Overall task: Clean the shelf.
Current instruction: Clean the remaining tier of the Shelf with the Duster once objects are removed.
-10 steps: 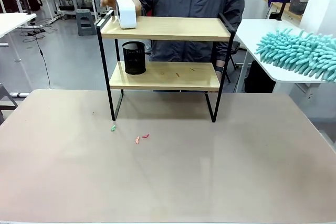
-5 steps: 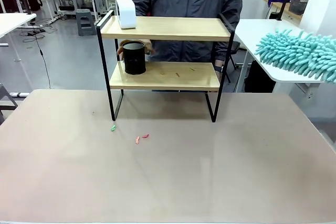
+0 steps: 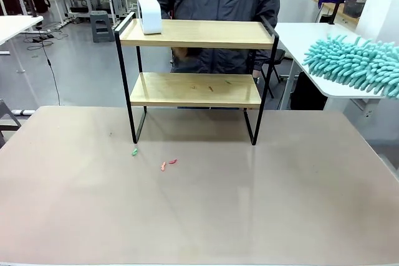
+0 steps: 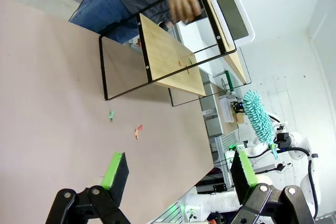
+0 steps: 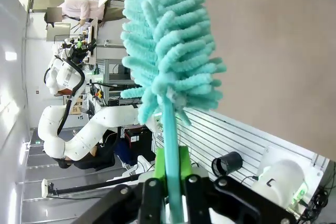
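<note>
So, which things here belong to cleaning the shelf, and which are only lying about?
For the job:
shelf
teal duster, clamped in the right gripper
small scraps on the lower board
white object on the top board, likely in the way

Just lying about:
coloured scraps on the table
white side table at the right

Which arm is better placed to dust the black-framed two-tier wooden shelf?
Right: the right gripper clamps the fluffy teal duster by its handle, head raised beside the shelf. The left gripper is open and empty.
</note>
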